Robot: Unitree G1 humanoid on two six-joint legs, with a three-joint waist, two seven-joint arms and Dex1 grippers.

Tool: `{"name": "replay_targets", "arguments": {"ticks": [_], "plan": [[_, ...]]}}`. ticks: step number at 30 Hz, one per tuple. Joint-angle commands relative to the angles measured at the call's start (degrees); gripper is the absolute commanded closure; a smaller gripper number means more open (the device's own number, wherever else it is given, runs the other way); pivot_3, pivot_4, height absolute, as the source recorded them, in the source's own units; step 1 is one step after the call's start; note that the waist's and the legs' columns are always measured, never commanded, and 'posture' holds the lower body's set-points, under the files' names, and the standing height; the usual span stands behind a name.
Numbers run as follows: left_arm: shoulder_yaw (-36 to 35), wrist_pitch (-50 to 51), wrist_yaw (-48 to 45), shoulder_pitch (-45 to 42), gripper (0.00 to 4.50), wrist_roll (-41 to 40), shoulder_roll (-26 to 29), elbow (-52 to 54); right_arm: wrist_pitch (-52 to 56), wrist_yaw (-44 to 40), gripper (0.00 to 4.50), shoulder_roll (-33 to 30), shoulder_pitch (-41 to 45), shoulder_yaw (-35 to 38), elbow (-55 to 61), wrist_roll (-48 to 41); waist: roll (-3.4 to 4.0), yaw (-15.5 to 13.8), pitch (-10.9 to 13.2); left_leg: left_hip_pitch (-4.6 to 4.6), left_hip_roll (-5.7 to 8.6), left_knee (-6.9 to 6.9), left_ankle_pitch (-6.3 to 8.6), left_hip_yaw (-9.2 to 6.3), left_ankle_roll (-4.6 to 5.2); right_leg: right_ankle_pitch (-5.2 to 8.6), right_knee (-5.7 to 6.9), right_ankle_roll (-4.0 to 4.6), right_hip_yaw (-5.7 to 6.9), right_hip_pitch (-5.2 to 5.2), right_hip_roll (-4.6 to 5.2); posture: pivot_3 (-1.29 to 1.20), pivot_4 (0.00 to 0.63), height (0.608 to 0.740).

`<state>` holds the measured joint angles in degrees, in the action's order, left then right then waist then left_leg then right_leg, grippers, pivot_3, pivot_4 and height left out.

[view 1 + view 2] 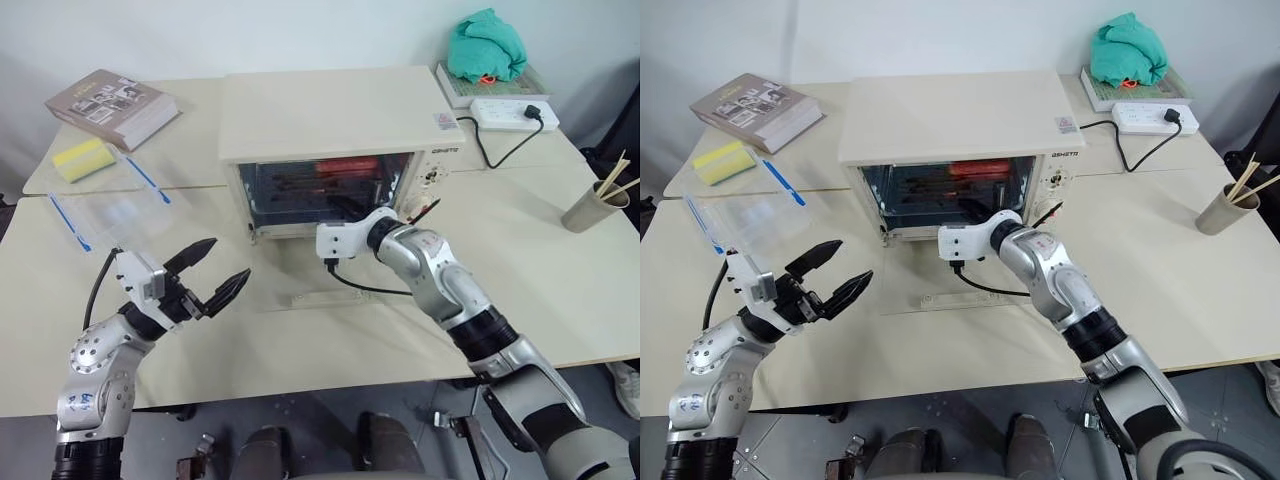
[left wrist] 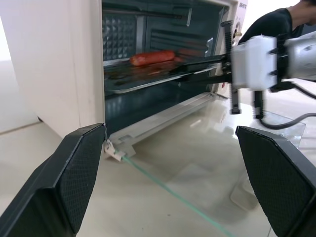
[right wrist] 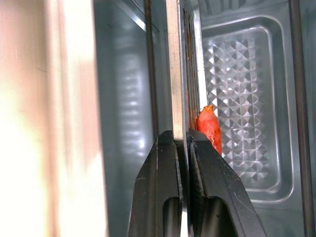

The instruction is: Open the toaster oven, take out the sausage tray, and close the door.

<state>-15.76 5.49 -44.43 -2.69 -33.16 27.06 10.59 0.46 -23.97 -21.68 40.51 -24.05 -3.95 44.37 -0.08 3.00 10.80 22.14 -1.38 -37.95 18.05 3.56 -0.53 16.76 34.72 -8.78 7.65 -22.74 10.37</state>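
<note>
Toaster oven [image 1: 340, 130] sits mid-surface [image 1: 560, 300] in the head views, its glass door [image 1: 345, 290] dropped flat in front of it. The right end effector [image 1: 345, 212] reaches into the lit cavity. The left end effector [image 1: 212, 272] hovers near the door's left edge, its black fingers spread apart and holding nothing. Behind lie a book [image 1: 112, 106], a yellow sponge [image 1: 82, 158], a clear plastic bag [image 1: 115, 210], a power strip [image 1: 512, 113], a green cloth [image 1: 487, 46] and a cup of chopsticks [image 1: 595, 207].

Left wrist view: the sausage tray [image 2: 148, 79] rests on its rack inside the oven, the red sausage [image 2: 152, 58] on it, the right end effector gripping the tray's front edge.

Right wrist view: both fingers [image 3: 160, 187] are clamped on the tray's thin rim, the sausage just beyond them.
</note>
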Motion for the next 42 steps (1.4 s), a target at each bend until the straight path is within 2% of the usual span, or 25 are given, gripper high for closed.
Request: {"name": "replay_targets", "arguments": {"ticks": [1, 15, 24, 29, 35, 42], "plan": [[-1.28, -0.15, -0.91, 0.92, 0.00, -0.72, 1.02, 1.29, 0.45, -0.86, 4.48, -0.24, -4.72, 2.14, 9.10, -2.55, 0.00, -0.09, 0.00, 0.00, 0.00, 0.00, 0.00, -0.01, 0.00, 0.00, 0.00, 0.00, 0.00, 0.00, 0.00, 0.00, 0.150, 0.740], [-2.77, 4.63, -2.45, 0.03, 0.00, -3.09, 3.61, 0.91, -4.80, -0.87, 4.48, -9.44, -23.91, 6.61, 24.26, -1.44, -0.24, -2.87, -0.15, -0.01, 0.02, -0.15, 0.02, 0.00, 0.02, 0.00, -0.08, 0.00, -0.02, 0.11, 0.01, 0.00, 0.150, 0.740], [-1.35, 8.96, -3.44, -1.89, 0.00, -3.62, 4.12, 0.06, -6.02, -1.20, 4.48, -10.71, -27.90, 8.53, 27.28, -0.29, -0.30, -2.83, -0.18, -0.05, 0.01, -0.22, 0.02, 0.02, 0.02, 0.00, -0.09, 0.02, -0.03, 0.17, 0.00, 0.00, 0.150, 0.740], [-0.77, 18.77, -3.74, -2.48, 0.00, -8.73, 5.11, 1.46, -7.33, -0.84, 4.48, -11.81, -28.35, 9.14, 28.13, -0.09, -0.30, -2.87, -0.18, -0.05, 0.01, -0.22, 0.02, 0.02, 0.02, 0.00, -0.08, 0.02, -0.03, 0.17, 0.00, 0.00, 0.150, 0.740], [-4.03, 41.51, 4.33, -8.70, 0.00, -25.80, 6.64, 0.29, -12.70, 1.71, 4.48, -13.83, -28.16, 11.06, 28.78, -1.04, -0.33, -2.96, -0.17, -0.04, 0.01, -0.28, 0.02, -0.03, 0.02, -0.01, -0.04, 0.02, -0.05, 0.18, 0.01, 0.00, 0.150, 0.740], [-4.09, 52.46, 11.31, -13.84, 0.00, -33.09, 5.37, -0.87, -17.51, 6.19, 4.48, -14.96, -28.46, 11.73, 26.03, 0.63, -0.33, -2.74, -0.17, -0.09, 0.01, -0.25, 0.01, -0.04, 0.00, -0.01, 0.03, 0.02, -0.05, 0.18, 0.00, 0.00, 0.150, 0.740]]}}
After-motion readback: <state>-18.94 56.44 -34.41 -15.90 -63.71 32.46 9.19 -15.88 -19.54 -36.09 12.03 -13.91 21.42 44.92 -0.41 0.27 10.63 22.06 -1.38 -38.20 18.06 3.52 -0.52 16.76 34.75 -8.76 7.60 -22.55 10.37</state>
